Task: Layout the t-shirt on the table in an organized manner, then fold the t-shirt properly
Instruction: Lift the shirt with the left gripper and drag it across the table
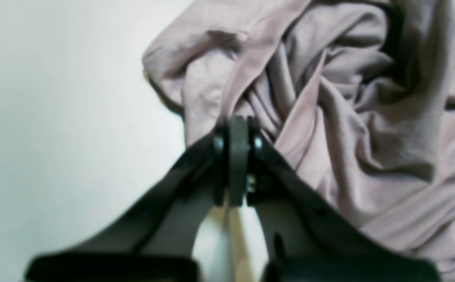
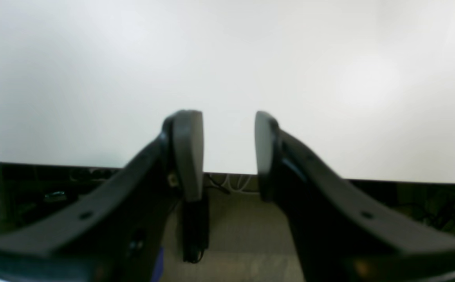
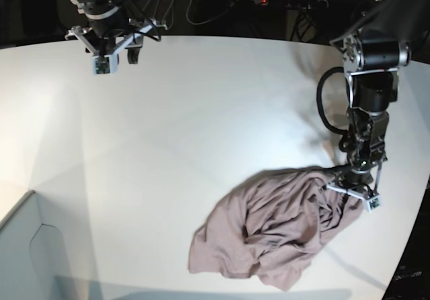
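In the left wrist view, the left gripper (image 1: 238,156) is seen with its pads pressed together, and folds of the t-shirt (image 1: 329,117) run right up to the fingertips. A bunch of cloth appears to be clamped at the very tip, though the blur leaves the depth of the bite unclear. The rest of the t-shirt is heaped beyond and to one side of the fingers; the bare table (image 1: 63,117) is seen on the other side.

A shallow pinch could be lost: if only a thin ridge is held, the fabric may be expected to slip out once it is lifted. If several layers are caught together, the t-shirt would be raised as a lump instead of being opened out.

In the right wrist view, the right gripper (image 2: 227,156) is seen with its fingers (image 2: 188,152) parted and nothing between them. Only white table surface and its edge are visible past it; no t-shirt appears.

In the base view, the t-shirt (image 3: 269,236) is shown crumpled near the table's (image 3: 188,125) front edge, with the left gripper (image 3: 355,189) touching its edge farthest from the pale box corner (image 3: 27,253). The right gripper (image 3: 107,48) is held well apart from the t-shirt, by the table's far edge. With one arm so distant, the spreading would be left lopsided.
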